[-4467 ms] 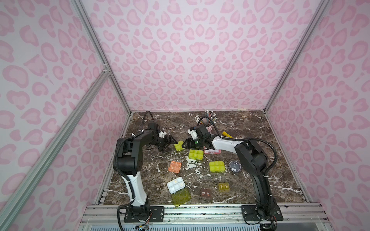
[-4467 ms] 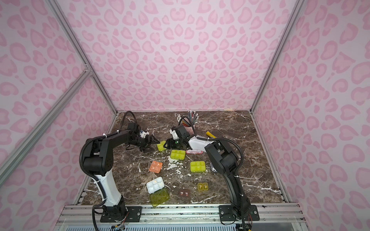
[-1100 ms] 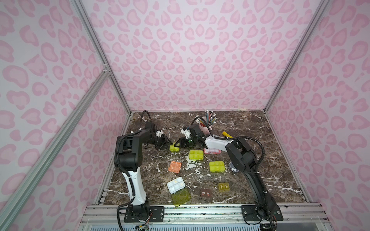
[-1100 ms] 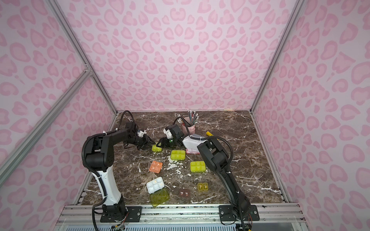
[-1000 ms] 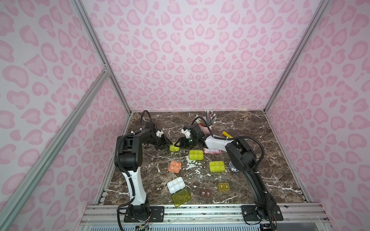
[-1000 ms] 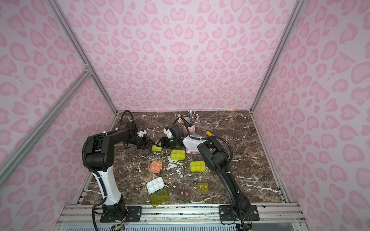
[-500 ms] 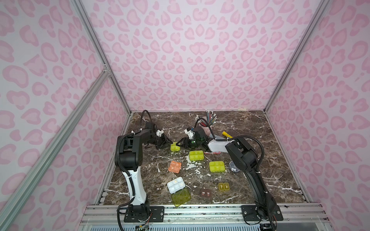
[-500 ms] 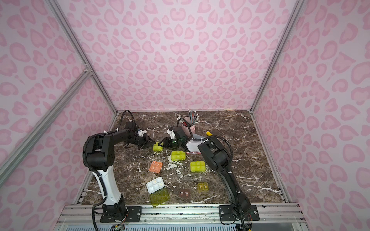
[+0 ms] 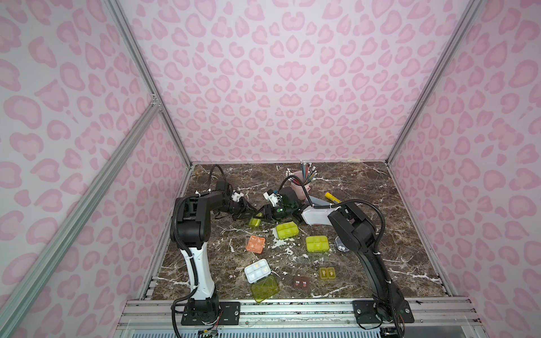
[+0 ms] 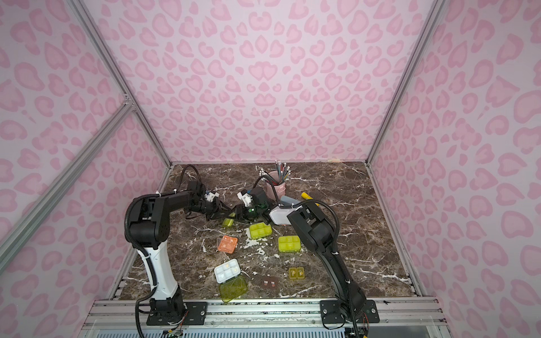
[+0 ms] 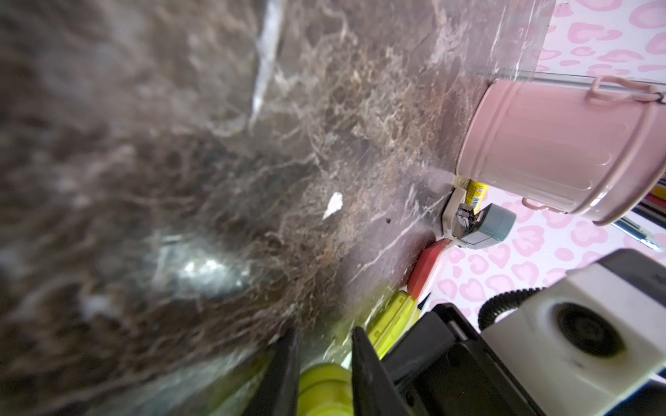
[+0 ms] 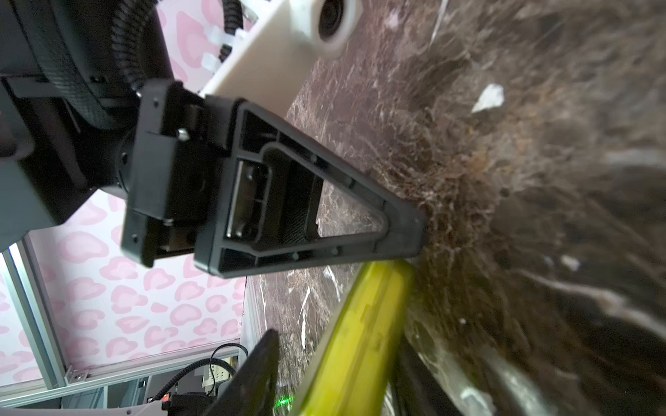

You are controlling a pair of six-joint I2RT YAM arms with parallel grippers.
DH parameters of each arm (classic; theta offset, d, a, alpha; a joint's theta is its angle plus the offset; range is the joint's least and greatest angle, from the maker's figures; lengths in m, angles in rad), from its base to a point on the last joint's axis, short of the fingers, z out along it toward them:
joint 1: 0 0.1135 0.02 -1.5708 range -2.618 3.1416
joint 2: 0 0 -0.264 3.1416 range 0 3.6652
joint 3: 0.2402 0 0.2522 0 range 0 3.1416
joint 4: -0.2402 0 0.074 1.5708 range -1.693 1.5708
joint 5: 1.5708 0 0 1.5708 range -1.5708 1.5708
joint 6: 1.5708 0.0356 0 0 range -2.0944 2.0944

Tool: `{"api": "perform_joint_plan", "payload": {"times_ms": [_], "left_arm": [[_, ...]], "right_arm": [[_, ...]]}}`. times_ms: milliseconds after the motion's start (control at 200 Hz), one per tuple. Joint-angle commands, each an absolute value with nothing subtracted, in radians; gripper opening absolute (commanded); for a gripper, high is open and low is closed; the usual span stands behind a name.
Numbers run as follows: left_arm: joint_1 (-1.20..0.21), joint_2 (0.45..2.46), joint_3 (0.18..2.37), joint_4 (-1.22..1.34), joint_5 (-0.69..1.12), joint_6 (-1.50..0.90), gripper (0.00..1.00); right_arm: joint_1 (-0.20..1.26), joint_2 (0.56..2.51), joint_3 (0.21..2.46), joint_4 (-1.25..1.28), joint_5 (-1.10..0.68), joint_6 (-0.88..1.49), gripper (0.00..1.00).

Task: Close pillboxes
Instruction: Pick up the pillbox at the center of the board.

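On the veined brown marble table, the right gripper has shifted left since earlier. Its jaws flank the small, glossy yellow-green pillbox lying there, but whether they grip it I cannot tell. The left gripper clamps its rounded end.

Pink heart-spotted walls, aluminium frame posts at corners, dark brown white-veined marble tabletop, even light

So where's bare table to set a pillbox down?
Bare dark marble tabletop runs along the right wall, from the yellow glue stick to the small olive pillbox. Crowded mid-table: left gripper, right gripper, small yellow-green pillbox, square orange pillbox, two yellow-green-lidded pillboxes.
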State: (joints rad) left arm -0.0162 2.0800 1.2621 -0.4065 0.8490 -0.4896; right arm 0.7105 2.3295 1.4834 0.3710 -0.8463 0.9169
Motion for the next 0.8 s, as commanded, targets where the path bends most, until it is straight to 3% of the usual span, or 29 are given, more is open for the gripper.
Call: {"api": "perform_joint_plan", "payload": {"times_ms": [0, 370, 605, 795], "left_arm": [[-0.017, 2.083, 1.258, -0.433, 0.857, -0.489, 0.28], [-0.015, 2.08, 1.262, -0.438, 0.858, -0.491, 0.27], [-0.013, 2.076, 1.261, -0.442, 0.852, -0.489, 0.27], [-0.011, 2.075, 1.26, -0.442, 0.853, -0.488, 0.26]], "right_arm": [[0.71, 2.326, 1.494, 0.347, -0.806, 0.878, 0.5], [0.706, 2.315, 1.497, 0.24, -0.745, 0.839, 0.41], [0.709, 2.297, 1.467, 0.265, -0.756, 0.848, 0.42], [0.71, 2.295, 1.448, 0.284, -0.76, 0.854, 0.3]]}}
